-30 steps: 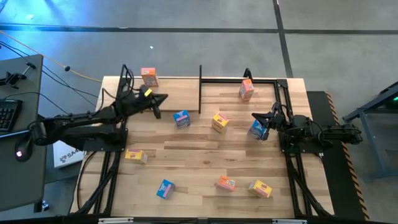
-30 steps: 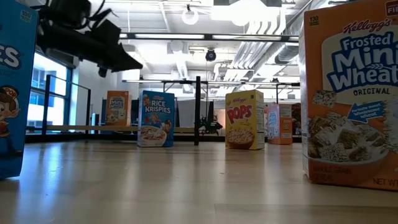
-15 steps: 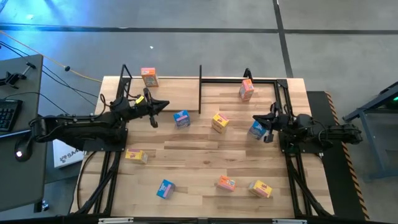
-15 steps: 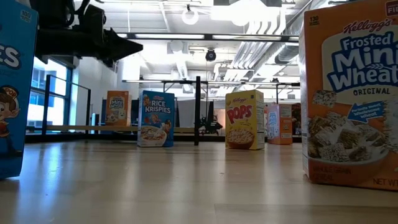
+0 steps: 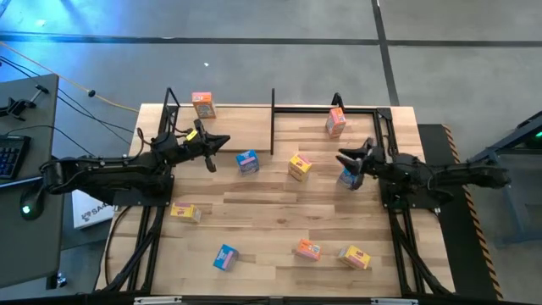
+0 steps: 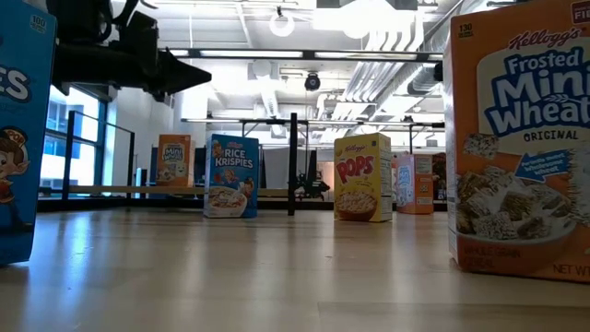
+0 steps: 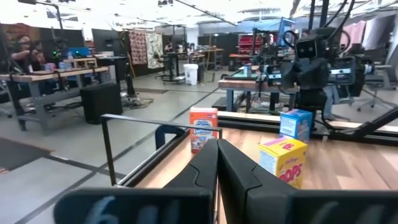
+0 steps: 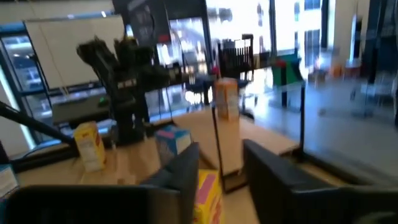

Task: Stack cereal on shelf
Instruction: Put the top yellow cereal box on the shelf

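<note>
I have the right gripper [image 5: 351,165] w/ fingers apart, over the blue cereal box [image 5: 348,177] by the right arm's base. Left gripper [image 5: 211,150] is closed, empty. Next, I think: move left to the yellow Pops box.

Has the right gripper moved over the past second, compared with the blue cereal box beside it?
Yes. In the high view the right gripper has lifted off the small blue cardboard cereal box and shifted towards the shelf's black metal-tube frame; its fingers are now apart.
</note>
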You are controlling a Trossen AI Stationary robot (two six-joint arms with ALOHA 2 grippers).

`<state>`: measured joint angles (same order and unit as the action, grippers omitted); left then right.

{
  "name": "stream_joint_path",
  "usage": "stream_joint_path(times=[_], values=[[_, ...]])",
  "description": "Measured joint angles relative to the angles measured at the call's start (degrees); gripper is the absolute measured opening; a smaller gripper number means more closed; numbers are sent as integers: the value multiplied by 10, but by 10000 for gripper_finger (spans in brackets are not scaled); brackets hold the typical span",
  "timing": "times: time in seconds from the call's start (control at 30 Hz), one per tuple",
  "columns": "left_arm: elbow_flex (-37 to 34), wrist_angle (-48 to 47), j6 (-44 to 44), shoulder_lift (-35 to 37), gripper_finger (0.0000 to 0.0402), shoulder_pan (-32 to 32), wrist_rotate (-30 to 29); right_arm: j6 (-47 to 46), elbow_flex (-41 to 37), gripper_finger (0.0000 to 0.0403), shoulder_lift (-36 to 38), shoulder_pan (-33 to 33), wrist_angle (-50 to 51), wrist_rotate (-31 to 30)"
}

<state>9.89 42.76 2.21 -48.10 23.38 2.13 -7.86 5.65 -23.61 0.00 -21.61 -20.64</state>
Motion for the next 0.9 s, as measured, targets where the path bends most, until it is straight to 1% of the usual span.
stream_joint_path(times=[0.17, 0.23, 0.3, 0.43, 0.6, 0.8, 0.9], values=[[0, 0, 10, 0, 0, 0, -3, -61, 56, 273, -142, 1, 0, -9], [0, -2, 10, 0, 0, 0, -5, -81, 82, 310, -201, 1, 2, -26], [0, -6, 10, 0, 0, 0, -5, -102, 115, 331, -257, 1, 16, -35], [0, -8, -1, 0, 0, 0, -5, -142, 196, 343, -363, 1, 78, -36], [0, -7, -9, 0, 0, 0, -5, -173, 305, 342, -475, 1, 210, -43], [0, -5, -6, 0, 0, 0, -5, -179, 401, 342, -568, 0, 283, -18], [0, -4, -5, 0, 0, 0, -5, -189, 441, 342, -602, -4, 333, -24]])
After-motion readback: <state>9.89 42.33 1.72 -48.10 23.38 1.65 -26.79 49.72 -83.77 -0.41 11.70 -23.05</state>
